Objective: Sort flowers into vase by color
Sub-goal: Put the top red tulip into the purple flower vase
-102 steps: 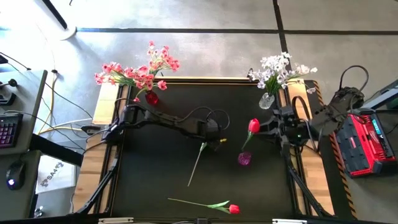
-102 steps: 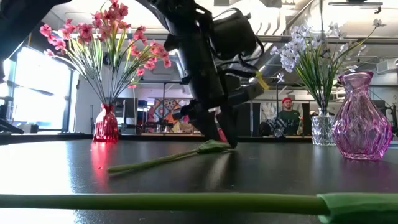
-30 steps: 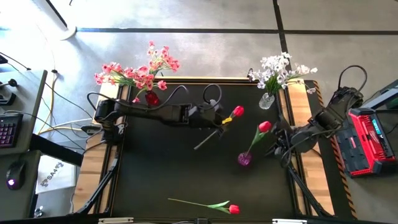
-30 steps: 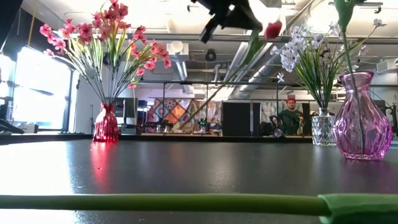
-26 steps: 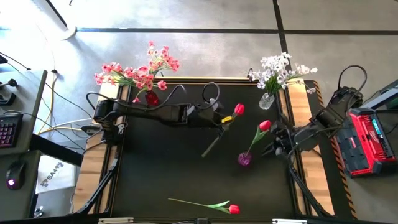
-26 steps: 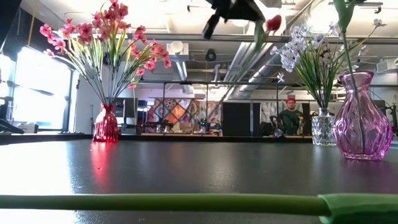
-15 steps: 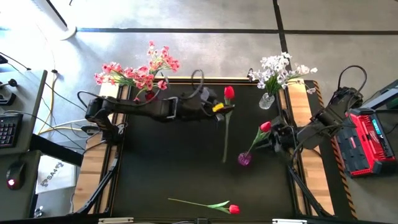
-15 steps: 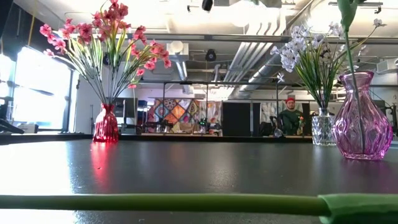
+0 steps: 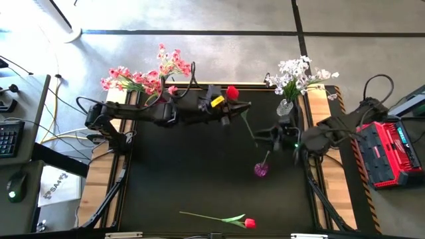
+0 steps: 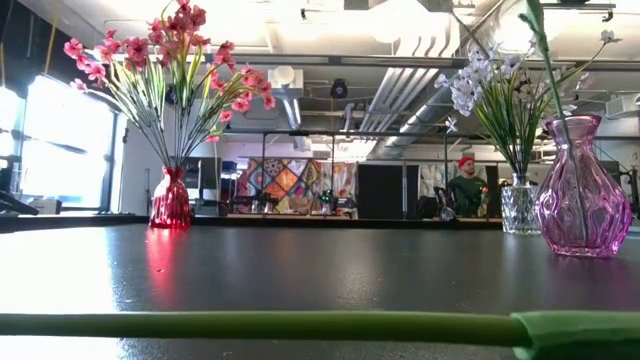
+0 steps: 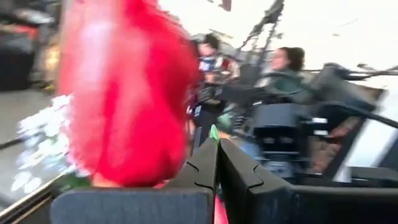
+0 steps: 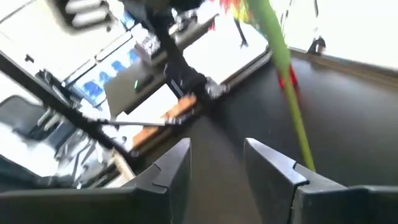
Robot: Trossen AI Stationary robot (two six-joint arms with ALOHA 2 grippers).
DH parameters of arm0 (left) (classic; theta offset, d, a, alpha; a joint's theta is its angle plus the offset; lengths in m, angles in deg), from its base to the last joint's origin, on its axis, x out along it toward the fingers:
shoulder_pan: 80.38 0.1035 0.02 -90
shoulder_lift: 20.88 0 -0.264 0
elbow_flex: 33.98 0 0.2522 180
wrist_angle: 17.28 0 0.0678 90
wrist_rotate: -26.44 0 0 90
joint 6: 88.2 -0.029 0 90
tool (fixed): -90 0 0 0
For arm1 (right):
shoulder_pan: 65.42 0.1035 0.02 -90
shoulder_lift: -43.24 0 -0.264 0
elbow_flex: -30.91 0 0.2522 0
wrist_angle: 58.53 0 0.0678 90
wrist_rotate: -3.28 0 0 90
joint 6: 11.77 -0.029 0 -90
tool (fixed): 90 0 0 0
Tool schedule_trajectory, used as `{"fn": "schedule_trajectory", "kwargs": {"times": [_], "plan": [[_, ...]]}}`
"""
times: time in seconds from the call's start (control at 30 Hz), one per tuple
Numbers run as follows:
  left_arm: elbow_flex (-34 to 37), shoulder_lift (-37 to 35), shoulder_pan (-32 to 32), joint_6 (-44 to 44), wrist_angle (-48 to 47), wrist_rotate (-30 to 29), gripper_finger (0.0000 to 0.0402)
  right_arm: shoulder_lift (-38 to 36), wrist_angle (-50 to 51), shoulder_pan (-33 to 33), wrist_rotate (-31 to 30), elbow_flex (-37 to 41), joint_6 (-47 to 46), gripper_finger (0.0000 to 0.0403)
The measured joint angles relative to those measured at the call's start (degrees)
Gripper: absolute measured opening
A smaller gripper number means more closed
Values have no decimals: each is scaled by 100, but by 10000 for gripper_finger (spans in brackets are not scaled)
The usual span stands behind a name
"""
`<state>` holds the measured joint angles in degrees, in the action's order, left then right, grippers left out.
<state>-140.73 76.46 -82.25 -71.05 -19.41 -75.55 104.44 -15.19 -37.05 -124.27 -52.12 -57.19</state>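
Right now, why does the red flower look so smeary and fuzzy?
In the left wrist view the tulip sits right against the camera, so it smears into a red blur; in the high view the same tulip looks sharp, while the right wrist view shows a streaky green stem.

Bright daylight glare; both wrist views badly motion-blurred.

Robotics lab/workshop: exposed ceiling ducts (image 10: pixel 400 85), concrete floor (image 9: pixel 219 56), keyboard (image 9: pixel 8 139) nearby.

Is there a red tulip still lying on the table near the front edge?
Yes, one red tulip lies flat on the black table near its front edge, its stem pointing left.
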Motion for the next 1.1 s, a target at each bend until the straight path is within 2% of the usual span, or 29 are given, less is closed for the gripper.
{"fn": "schedule_trajectory", "kwargs": {"times": [0.23, 0.4, 0.57, 0.83, 1.1], "plan": [[2, 0, -2, 72, 482, 728, 0, 64, -643, -311, 6, 0, 906, 138], [0, 0, -2, 214, 591, 1113, 0, 64, -757, -327, -188, 0, 2174, 138], [0, 0, -2, 214, 592, 1179, 0, 67, -1393, -411, 367, 0, 2853, 138], [0, 0, -2, 221, 583, 1179, 0, 69, -1448, -879, 712, 0, 2621, 138], [0, 0, -23, 223, 559, 1179, 0, 184, -1527, -1510, 1775, 0, 2285, 138]]}}
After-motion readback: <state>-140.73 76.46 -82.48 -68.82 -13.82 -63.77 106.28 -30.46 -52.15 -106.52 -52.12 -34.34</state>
